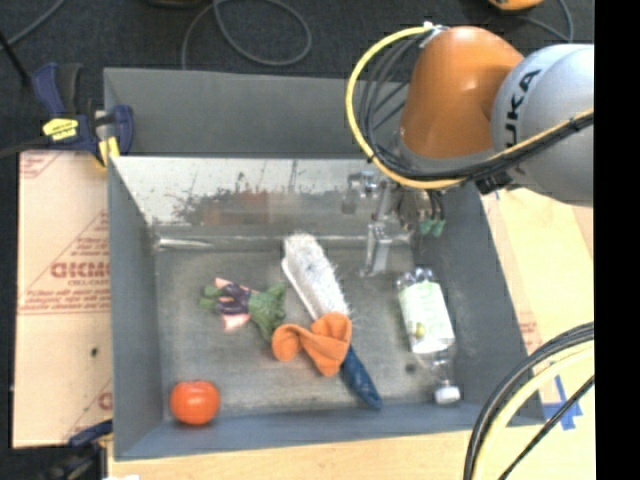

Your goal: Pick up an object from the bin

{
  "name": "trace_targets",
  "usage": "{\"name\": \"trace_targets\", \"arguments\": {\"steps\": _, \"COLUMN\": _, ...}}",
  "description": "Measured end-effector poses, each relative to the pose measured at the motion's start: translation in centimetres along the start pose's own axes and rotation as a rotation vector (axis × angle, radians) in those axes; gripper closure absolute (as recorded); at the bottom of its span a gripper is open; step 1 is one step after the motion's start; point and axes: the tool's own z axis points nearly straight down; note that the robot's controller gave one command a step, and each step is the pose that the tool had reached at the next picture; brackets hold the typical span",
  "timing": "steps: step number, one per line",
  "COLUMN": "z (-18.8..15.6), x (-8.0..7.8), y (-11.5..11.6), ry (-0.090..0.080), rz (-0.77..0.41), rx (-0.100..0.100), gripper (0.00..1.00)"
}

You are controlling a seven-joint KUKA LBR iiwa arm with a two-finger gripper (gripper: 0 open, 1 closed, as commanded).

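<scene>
Grey metal bin [130,298], sloped walls, flat floor with a few loose things spread out, no heap. KUKA arm [545,118] comes in from the right at the back, with an orange cover [455,93] at the wrist and a yellow cable looped around it.

Claw [380,243] hangs down at the back right of the bin, close to the back wall and low over bare floor. Whether it is released or clenched: cannot tell. It sits between two things: scrub brush on its left, bottle just in front and to its right.

Scrub brush [312,276]: white bristle head, lying diagonally mid-bin, head toward the back and near the claw. Its dark blue handle [358,378] runs toward the front.

Bottle [424,316]: clear plastic, pale label, lying on its side along the right wall. Its white cap [446,395] points to the front right corner. Upper end near the claw; contact unclear.

Orange cloth [318,340]: crumpled, draped over the brush where head meets handle, touching it.

Green and purple soft toy [235,300]: left of the brush, mid-floor, its green end just beside the cloth. Exact kind unclear.

Orange-red ball [194,403]: round, tomato-like, front left corner, well apart from the claw.
</scene>
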Motion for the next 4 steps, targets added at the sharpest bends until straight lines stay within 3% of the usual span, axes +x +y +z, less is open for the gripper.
{"name": "trace_targets", "arguments": {"steps": 1, "z": 4.3, "x": 2.5, "y": 1.4, "ry": -0.005, "rz": -0.026, "rx": 0.001, "gripper": 0.00}}
{"name": "trace_targets", "arguments": {"steps": 2, "z": 10.1, "x": 1.9, "y": 6.1, "ry": -0.008, "rz": -0.087, "rx": 0.001, "gripper": 0.00}}
{"name": "trace_targets", "arguments": {"steps": 3, "z": 12.6, "x": 6.1, "y": 5.6, "ry": -0.018, "rz": -0.248, "rx": -0.005, "gripper": 0.00}}
{"name": "trace_targets", "arguments": {"steps": 4, "z": 13.3, "x": 10.4, "y": 2.7, "ry": -0.008, "rz": -0.365, "rx": 0.003, "gripper": 1.00}}
